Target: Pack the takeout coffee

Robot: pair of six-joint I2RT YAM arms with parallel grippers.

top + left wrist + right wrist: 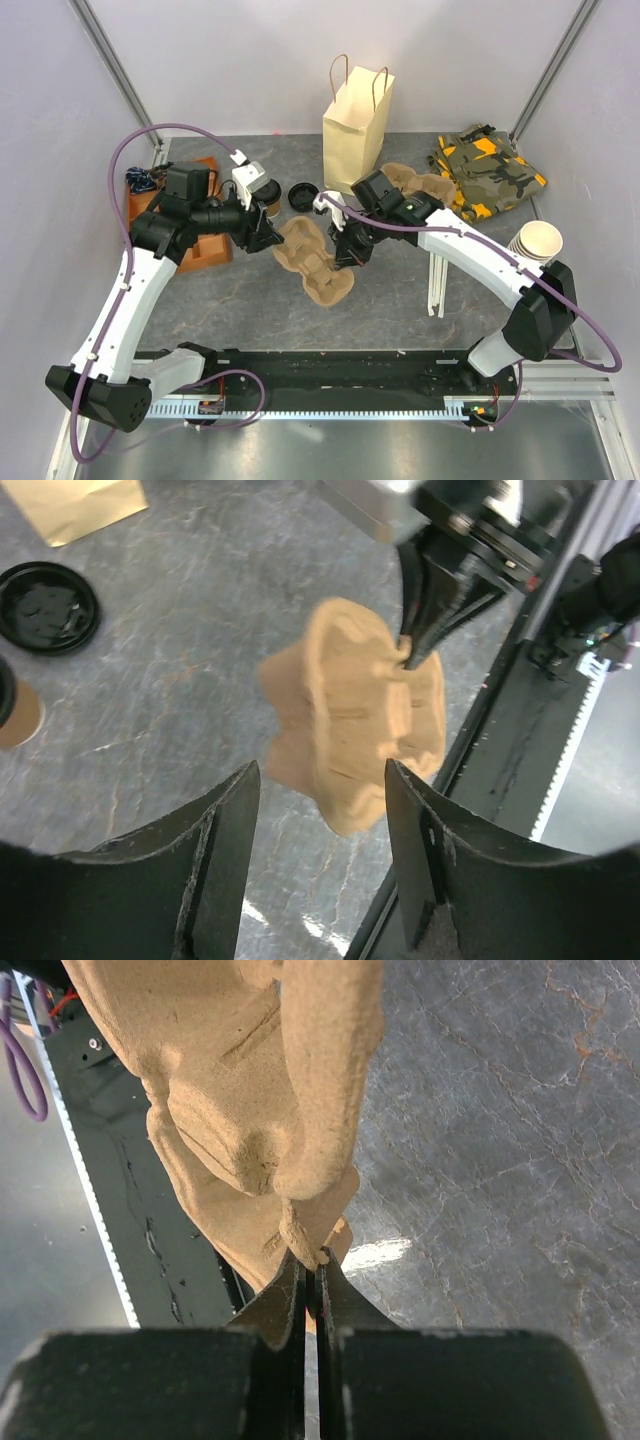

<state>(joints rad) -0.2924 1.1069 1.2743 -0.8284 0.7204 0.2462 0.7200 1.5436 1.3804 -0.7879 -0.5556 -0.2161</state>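
At 9 o'clock on the bench (380, 320), one orange-brown tray (205, 255) is seen, partly covered by the left arm. The fingers of the left gripper (320, 770) are spread moderately wide and nothing is held; they flank one end of a pulp cup carrier (318, 262) without touching it. One takeout coffee (268, 196) is stood upright on the bench at 12 o'clock of that gripper, just beside it and outside the bag. One loose black lid (302, 195) is laid at 3 o'clock of the coffee. One tan paper bag (355, 125) is stood at 1 o'clock of the lid. Two carriers are counted: the first is pinched at its edge by the closed fingers of the right gripper (312, 1260), and the second (420, 185) is laid beyond the right arm. One camouflage cloth (487, 170) is seen at 2 o'clock, and one stack of pale cups (537, 242) at 3 o'clock.
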